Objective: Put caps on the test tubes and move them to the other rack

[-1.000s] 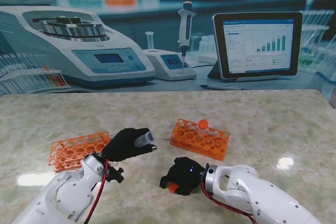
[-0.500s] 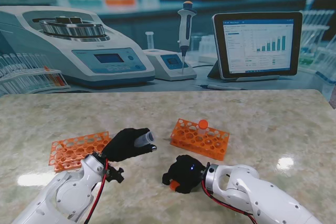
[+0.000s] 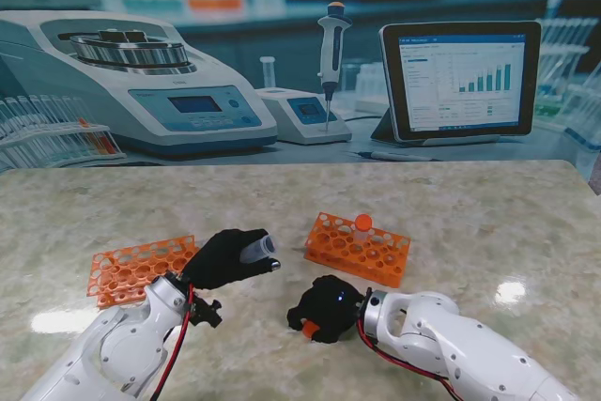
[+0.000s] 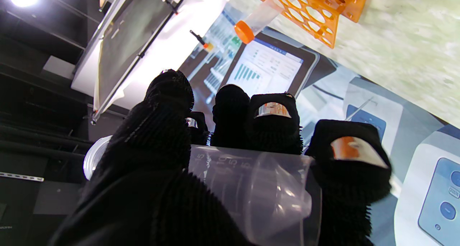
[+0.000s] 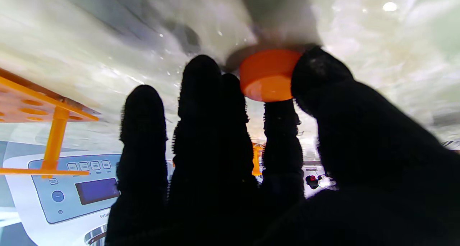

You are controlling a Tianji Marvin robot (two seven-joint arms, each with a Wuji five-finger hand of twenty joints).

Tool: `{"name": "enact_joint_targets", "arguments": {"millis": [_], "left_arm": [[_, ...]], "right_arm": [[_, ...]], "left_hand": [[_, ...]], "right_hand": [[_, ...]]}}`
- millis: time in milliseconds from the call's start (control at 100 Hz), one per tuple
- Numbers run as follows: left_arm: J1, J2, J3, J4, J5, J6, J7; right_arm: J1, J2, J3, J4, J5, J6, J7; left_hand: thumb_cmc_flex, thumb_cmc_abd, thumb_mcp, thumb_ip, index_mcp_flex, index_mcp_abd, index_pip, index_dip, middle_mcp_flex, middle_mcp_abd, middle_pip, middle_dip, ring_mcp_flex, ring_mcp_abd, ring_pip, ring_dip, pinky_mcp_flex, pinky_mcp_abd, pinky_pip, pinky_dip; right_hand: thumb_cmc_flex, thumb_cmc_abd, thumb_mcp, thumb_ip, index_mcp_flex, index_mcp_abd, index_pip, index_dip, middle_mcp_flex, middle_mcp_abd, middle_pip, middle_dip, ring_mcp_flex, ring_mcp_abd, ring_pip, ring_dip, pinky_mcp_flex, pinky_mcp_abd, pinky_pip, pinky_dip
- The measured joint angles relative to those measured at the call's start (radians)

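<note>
Just nearer to me than the orange perforated plastic rack (image 3: 358, 248), the right hand (image 3: 324, 308) is holding a small orange screw cap (image 3: 309, 330), pinched thumb-to-finger, at the tabletop (image 3: 488, 223); the left hand (image 3: 225, 257) is gripping the clear uncapped plastic tube (image 3: 257, 247), awaiting capping.

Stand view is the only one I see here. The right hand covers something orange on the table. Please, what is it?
Observer: An orange cap, pinched between the right hand's thumb and a finger, touching the table.
Operator: Is the tube in the left hand already capped?
Observer: No. The left wrist view shows the clear tube in the left hand with its mouth open.
Operator: Does that tube hold any liquid?
Observer: It looks empty; printed graduation marks show on its wall.
</note>
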Motion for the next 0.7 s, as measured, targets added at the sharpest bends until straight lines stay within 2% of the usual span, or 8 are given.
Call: {"name": "enact_joint_targets", "arguments": {"millis": [80,190,480,700], "left_arm": [[-0.001,0.000,0.000,0.000,0.000,0.000,0.000],[-0.001,0.000,0.000,0.000,0.000,0.000,0.000],[0.000,0.000,-0.001,0.000,0.001,0.000,0.000],[0.000,0.000,-0.002,0.000,0.001,0.000,0.000]], "right_arm": [[0.008,-0.001,-0.008,0.006,0.010,-0.004,-0.001],[0.022,-0.002,-0.025,0.018,0.023,-0.009,-0.008],[0.060,-0.006,-0.069,0.048,0.057,-0.022,-0.023],[0.098,-0.009,-0.114,0.069,0.082,-0.024,-0.027]], "left_hand": [[0.000,0.000,0.000,0.000,0.000,0.000,0.000,0.000,0.000,0.000,0.000,0.000,0.000,0.000,0.000,0.000,0.000,0.000,0.000,0.000],[0.000,0.000,0.000,0.000,0.000,0.000,0.000,0.000,0.000,0.000,0.000,0.000,0.000,0.000,0.000,0.000,0.000,0.000,0.000,0.000],[0.000,0.000,0.000,0.000,0.000,0.000,0.000,0.000,0.000,0.000,0.000,0.000,0.000,0.000,0.000,0.000,0.000,0.000,0.000,0.000],[0.000,0.000,0.000,0.000,0.000,0.000,0.000,0.000,0.000,-0.001,0.000,0.000,0.000,0.000,0.000,0.000,0.000,0.000,0.000,0.000]], "right_hand": [[0.010,-0.016,0.009,-0.004,-0.001,-0.008,0.042,-0.035,0.011,0.010,-0.003,0.013,0.002,0.000,0.000,0.016,0.012,0.000,0.000,0.000],[0.011,-0.029,0.026,-0.004,0.008,-0.024,0.067,-0.049,0.027,0.027,-0.005,0.030,0.026,0.000,0.007,0.027,0.031,-0.001,0.000,0.000],[0.012,-0.037,0.063,-0.018,0.049,-0.043,0.081,-0.060,0.058,0.074,0.030,0.043,0.071,0.024,0.024,0.034,0.062,-0.012,0.002,0.000],[0.010,-0.040,0.072,-0.022,0.059,-0.054,0.098,-0.044,0.078,0.087,0.040,0.050,0.091,0.034,0.048,0.034,0.075,-0.012,0.013,0.000]]}}
